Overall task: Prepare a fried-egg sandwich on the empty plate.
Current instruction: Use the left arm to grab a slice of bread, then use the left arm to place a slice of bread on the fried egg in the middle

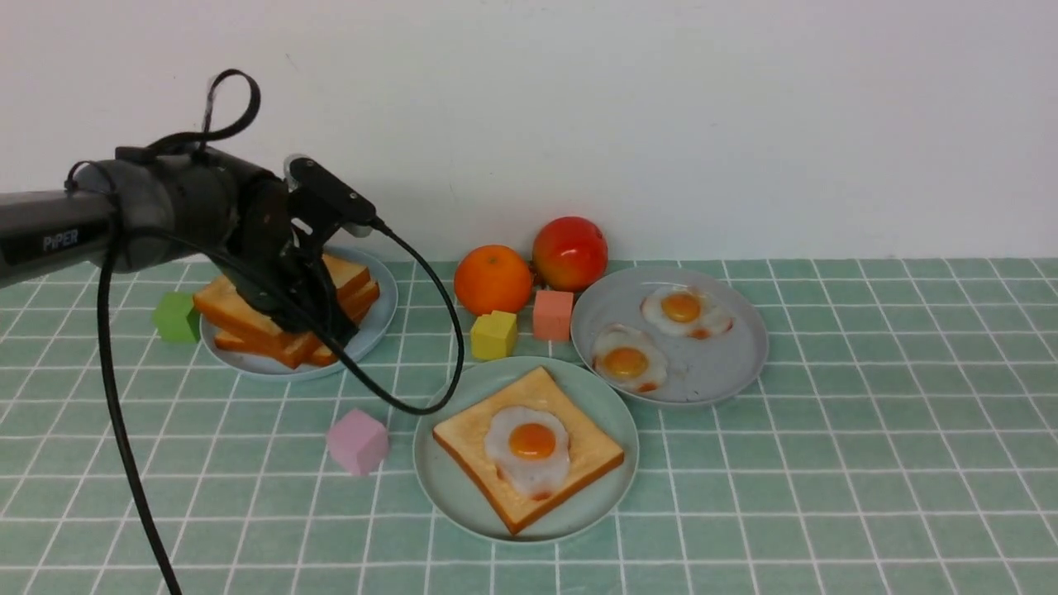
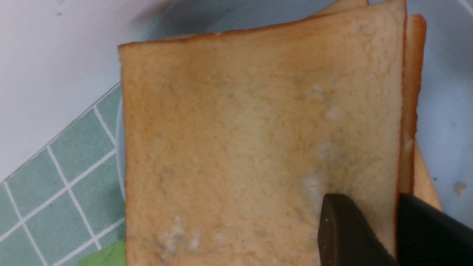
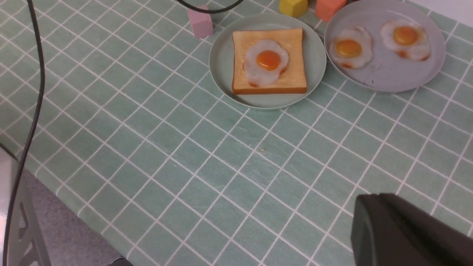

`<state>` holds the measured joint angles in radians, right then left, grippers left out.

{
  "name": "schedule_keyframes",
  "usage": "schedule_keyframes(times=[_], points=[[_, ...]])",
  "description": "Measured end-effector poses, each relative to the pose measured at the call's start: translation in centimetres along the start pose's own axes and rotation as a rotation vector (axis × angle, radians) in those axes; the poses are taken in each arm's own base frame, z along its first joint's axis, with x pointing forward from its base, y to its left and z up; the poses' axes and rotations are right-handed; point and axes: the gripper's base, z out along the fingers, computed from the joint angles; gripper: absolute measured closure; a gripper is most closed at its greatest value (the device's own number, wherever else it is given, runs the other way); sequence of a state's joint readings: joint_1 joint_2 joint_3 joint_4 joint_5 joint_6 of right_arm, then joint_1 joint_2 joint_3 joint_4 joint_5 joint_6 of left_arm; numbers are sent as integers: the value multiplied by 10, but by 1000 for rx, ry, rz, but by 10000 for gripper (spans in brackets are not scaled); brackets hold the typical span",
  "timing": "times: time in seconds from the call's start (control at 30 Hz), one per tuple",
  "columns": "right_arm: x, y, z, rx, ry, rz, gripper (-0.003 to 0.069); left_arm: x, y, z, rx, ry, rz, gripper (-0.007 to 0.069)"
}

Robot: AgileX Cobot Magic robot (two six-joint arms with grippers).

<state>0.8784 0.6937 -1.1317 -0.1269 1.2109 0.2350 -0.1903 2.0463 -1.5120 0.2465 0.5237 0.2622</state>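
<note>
Left of the mint-green plate point(image 1: 438, 487), the left gripper point(image 2: 384, 225) straddles a toast slice's edge point(image 2: 401, 111) (pinched or loose, I can't tell). The plate carries egg-topped toast point(image 1: 463, 434); the right gripper point(image 3: 375, 221) is pressed together.

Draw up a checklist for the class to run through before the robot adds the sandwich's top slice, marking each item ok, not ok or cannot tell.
1. Bottom toast slice lies on the mint-green plate: ok.
2. Fried egg lies on that slice: ok.
3. Toast available on the light-blue plate: ok, several slices there.
4. Left hand is at the upper toast slice: ok, one finger over its face, the other beyond its edge.
5. Slice firmly gripped: cannot tell, the fingertips' contact is not clear.
6. Top slice on the egg: not ok, the egg is uncovered.
</note>
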Motion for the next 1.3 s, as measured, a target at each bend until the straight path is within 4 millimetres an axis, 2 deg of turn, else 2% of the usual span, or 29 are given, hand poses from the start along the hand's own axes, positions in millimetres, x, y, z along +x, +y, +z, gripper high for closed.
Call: schedule_keyframes(times=[0.03, 0.17, 0.27, 0.37, 0.4, 0.47, 0.6, 0.67, 0.73, 0.8, 0.97, 1.3], points=[[0, 0, 0, 0, 0, 0, 651, 0, 0, -1, 0, -1, -1, 463], [0, 0, 0, 0, -1, 0, 647, -8, 5, -30, 9, -46, -61, 496], [1, -2, 0, 17, 11, -5, 644, -18, 0, -66, 37, -82, -96, 497], [3, -5, 0, 60, 34, -18, 642, -32, -30, -105, 87, -140, -35, 497], [3, -7, 0, 77, 36, -23, 640, -37, -50, -118, 115, -168, 17, 497], [3, -10, -1, 106, 33, -33, 637, -41, -85, -129, 169, -187, 118, 497], [4, -12, -5, 125, 17, -38, 637, -36, -153, -130, 281, -173, 268, 498], [6, -13, -9, 124, 2, -36, 636, -30, -181, -123, 312, -160, 336, 498], [8, -14, -14, 120, -16, -32, 636, -25, -199, -114, 320, -142, 395, 498], [11, -15, -19, 115, -34, -28, 635, -24, -207, -106, 313, -132, 407, 498], [17, -17, -29, 97, -69, -18, 634, -22, -211, -94, 297, -115, 399, 498], [22, -17, -37, 68, -95, -6, 627, -20, -211, -94, 299, -87, 373, 498]])
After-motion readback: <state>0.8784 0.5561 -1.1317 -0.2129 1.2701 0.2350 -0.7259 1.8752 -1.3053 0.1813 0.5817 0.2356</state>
